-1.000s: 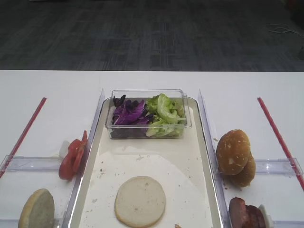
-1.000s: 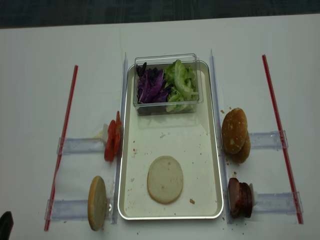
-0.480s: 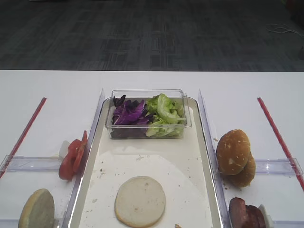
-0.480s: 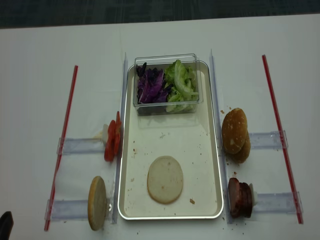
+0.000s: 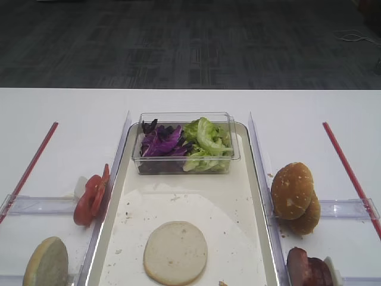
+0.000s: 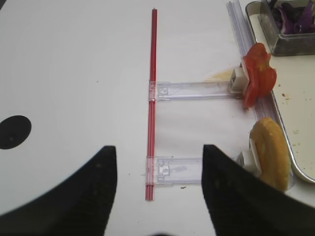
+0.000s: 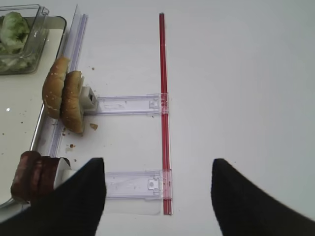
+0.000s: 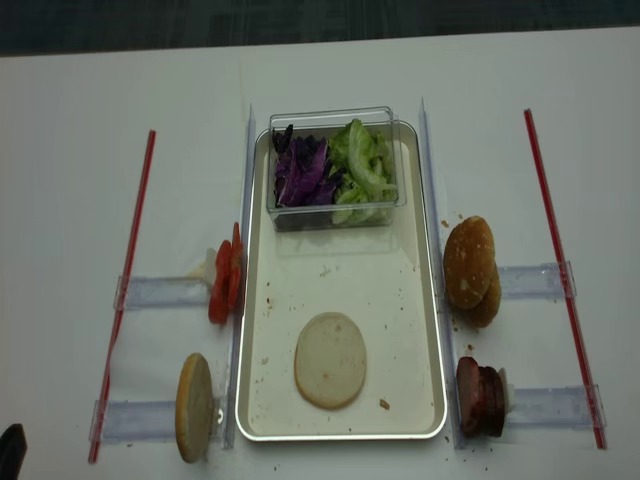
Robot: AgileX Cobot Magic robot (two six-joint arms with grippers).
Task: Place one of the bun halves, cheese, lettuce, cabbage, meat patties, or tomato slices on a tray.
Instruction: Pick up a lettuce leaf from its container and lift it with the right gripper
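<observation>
The cream tray (image 8: 345, 275) holds one pale bun half (image 8: 330, 359) lying flat near its front. At its far end a clear box holds purple cabbage (image 8: 302, 172) and green lettuce (image 8: 362, 165). Tomato slices (image 8: 225, 282) and an upright bun half (image 8: 194, 405) stand left of the tray. Two bun halves (image 8: 470, 265) and meat patties (image 8: 480, 396) stand to its right. No cheese shows. My left gripper (image 6: 158, 147) hangs open short of the left holder, empty. My right gripper (image 7: 158, 161) hangs open away from the right holder, also empty.
Clear plastic holders (image 8: 165, 292) and long clear rails (image 8: 246, 180) flank the tray. Red strips (image 8: 130, 270) (image 8: 555, 250) run along the white table on both outer sides. A dark tip (image 8: 10, 447) pokes in at the bottom left corner.
</observation>
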